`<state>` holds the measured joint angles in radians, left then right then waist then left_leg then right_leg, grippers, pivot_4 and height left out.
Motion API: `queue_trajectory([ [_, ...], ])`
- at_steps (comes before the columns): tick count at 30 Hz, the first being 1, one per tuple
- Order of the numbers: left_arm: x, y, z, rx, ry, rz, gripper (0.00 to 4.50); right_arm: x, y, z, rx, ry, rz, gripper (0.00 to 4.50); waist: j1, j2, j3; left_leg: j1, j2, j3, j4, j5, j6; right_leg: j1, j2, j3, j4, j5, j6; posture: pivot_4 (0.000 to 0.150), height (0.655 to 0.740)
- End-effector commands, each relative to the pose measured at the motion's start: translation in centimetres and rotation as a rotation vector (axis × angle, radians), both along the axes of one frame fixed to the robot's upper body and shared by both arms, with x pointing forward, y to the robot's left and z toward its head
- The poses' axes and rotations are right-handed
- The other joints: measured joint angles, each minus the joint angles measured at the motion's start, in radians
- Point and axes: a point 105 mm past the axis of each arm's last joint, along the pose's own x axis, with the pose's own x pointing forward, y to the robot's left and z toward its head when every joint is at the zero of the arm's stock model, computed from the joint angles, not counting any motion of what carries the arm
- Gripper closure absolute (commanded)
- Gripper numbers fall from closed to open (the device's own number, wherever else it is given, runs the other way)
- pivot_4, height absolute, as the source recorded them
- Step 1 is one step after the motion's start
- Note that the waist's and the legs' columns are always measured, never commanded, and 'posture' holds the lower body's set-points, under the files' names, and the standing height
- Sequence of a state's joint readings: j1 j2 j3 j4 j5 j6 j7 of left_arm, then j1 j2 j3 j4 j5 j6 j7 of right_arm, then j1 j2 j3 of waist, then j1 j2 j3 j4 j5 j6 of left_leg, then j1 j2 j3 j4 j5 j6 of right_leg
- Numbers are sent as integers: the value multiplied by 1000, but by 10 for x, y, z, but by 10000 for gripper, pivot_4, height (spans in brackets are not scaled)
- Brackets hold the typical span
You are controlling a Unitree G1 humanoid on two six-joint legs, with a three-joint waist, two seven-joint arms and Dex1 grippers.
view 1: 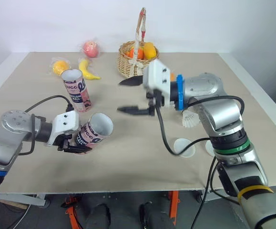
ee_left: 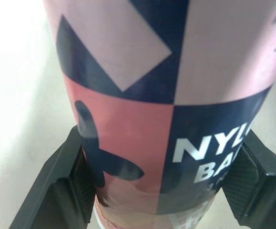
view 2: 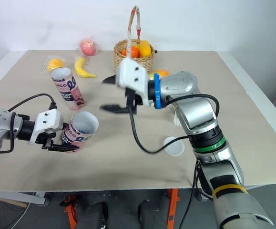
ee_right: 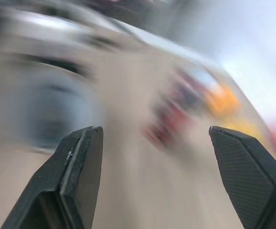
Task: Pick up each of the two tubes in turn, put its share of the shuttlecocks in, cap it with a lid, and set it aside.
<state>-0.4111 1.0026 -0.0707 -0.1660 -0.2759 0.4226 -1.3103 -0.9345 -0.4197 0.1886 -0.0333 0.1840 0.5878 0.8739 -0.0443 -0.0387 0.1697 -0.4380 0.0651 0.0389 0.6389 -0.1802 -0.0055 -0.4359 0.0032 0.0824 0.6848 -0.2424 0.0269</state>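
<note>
My left gripper [view 1: 74,144] is shut on a pink and navy tube [view 1: 95,130], holding it tilted above the table with its open mouth facing up and to the right. In the left wrist view the tube [ee_left: 166,95] sits between both fingers [ee_left: 66,186]. A second matching tube [view 1: 77,89] stands upright behind it, mouth open. My right gripper [view 1: 130,95] hangs open and empty in mid-air over the table's middle, to the right of both tubes. A white shuttlecock [view 1: 190,119] lies by my right forearm. Two white lids [view 1: 184,147] rest near the front right.
A wicker basket [view 1: 128,64] of fruit stands at the back centre. A peach [view 1: 91,48], a banana [view 1: 87,69] and an orange [view 1: 60,67] lie at the back left. Another orange fruit [view 2: 159,73] lies behind my right arm.
</note>
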Motion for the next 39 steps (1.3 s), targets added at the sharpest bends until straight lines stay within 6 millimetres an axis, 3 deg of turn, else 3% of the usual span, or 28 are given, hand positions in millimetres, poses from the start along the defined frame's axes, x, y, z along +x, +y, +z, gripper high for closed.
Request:
queue_trajectory([
  [1,-6,-1,1,4,-3,-10,12962,32,-30,-46,42,169,-400,6799,0,0,0,0,0,0,0,0,0,0,0,0,0,0,0,1500,7400],
  [6,-6,-1,3,3,-7,-10,12962,40,-36,-72,70,197,-635,6799,-2,2,1,-4,-1,0,-2,0,0,-4,0,2,0,-1,0,1500,7400],
  [14,-6,0,4,3,-8,-4,12962,62,-33,-74,108,178,-762,6799,-3,2,1,-3,-1,0,-2,0,0,-4,1,2,0,0,1,1500,7400],
  [18,-7,2,4,5,-11,4,12962,75,-34,-88,97,222,-843,6799,-5,2,1,-3,-1,0,-2,0,0,-3,2,2,0,-1,1,1500,7400],
  [27,-8,1,4,-6,-10,14,12962,107,-28,-85,161,221,-963,6799,-12,2,1,-3,-1,0,-3,0,0,-4,2,3,0,0,1,1500,7400],
  [33,-9,1,5,-11,-13,22,12962,115,-22,-87,173,226,-985,6799,-16,2,1,-3,-1,0,-4,0,0,-3,2,3,-1,-1,1,1500,7400],
  [36,-9,1,4,-15,-15,27,12962,115,-22,-92,168,227,-986,15178,-16,2,1,-3,-1,0,-4,0,0,-3,2,3,-1,-1,1,1500,7400],
  [39,-9,1,4,-17,-16,32,12962,116,-25,-94,168,229,-993,29651,-17,2,1,-3,-1,-1,-4,0,0,-3,2,3,-1,-1,1,1500,7400],
])
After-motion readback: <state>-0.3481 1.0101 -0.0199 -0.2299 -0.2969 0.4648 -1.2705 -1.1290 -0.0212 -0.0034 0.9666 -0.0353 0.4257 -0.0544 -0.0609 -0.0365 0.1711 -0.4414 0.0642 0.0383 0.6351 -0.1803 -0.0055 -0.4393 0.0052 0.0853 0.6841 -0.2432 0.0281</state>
